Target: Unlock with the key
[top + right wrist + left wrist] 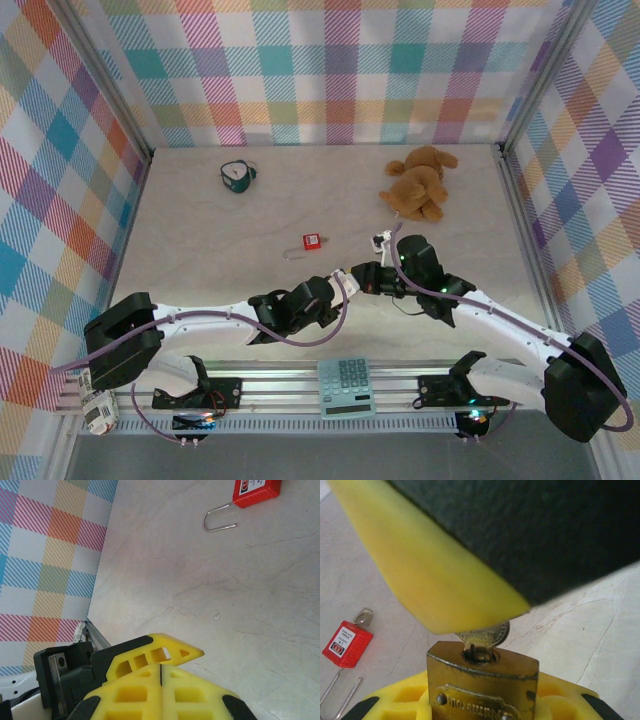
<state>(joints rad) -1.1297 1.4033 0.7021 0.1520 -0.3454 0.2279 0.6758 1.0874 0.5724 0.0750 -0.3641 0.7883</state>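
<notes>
The key sits in the brass padlock keyhole, its head half hidden behind the clenched right gripper. The left gripper grasps the brass padlock. A red padlock lies to the left.

brass padlock | embossed "GUARD", rest unclear | red padlock label | illegible

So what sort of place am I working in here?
Looks like a staged robot test booth, not a real room: plaid cloth walls on a metal frame, and unrelated props lying about: a teddy bear, a calculator, a red padlock.
</notes>
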